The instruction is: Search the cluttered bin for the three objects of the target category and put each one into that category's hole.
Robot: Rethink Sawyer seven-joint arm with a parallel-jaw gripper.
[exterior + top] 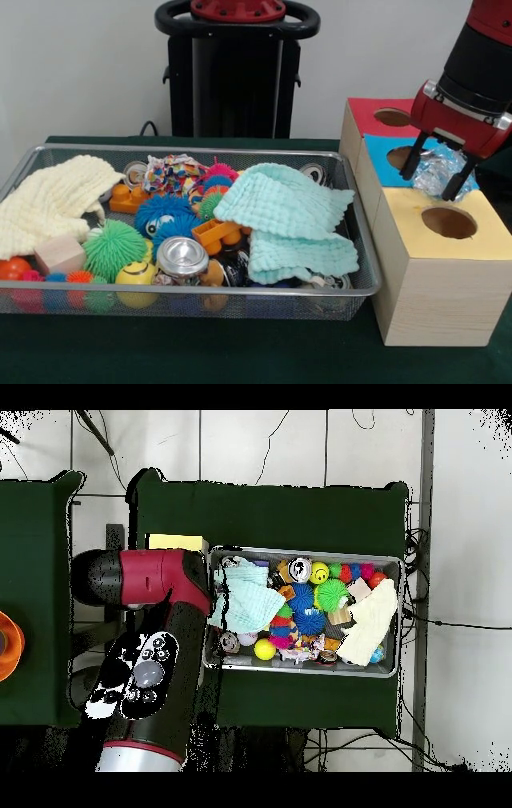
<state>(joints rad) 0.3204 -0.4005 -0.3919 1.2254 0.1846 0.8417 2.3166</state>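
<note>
My gripper (434, 179) hangs over the wooden box at the right, above its blue section (380, 152) and just behind the yellow section's hole (449, 222). It is shut on crumpled silver foil (432, 168), which shows between the two black fingers (413, 162). In the wire bin (192, 149) an upright silver can (182, 258) stands near the front. Two more can tops (134, 171) (314, 172) peek out at the back. In the overhead view my arm (160, 584) covers the gripper and most of the box; only a yellow corner (177, 542) shows.
The bin (300, 551) also holds a mint cloth (284, 204), a cream cloth (48, 200), spiky balls (114, 248), a wooden block (59, 254) and orange plastic toys (214, 234). A red section with its own hole (392, 118) forms the box's far end.
</note>
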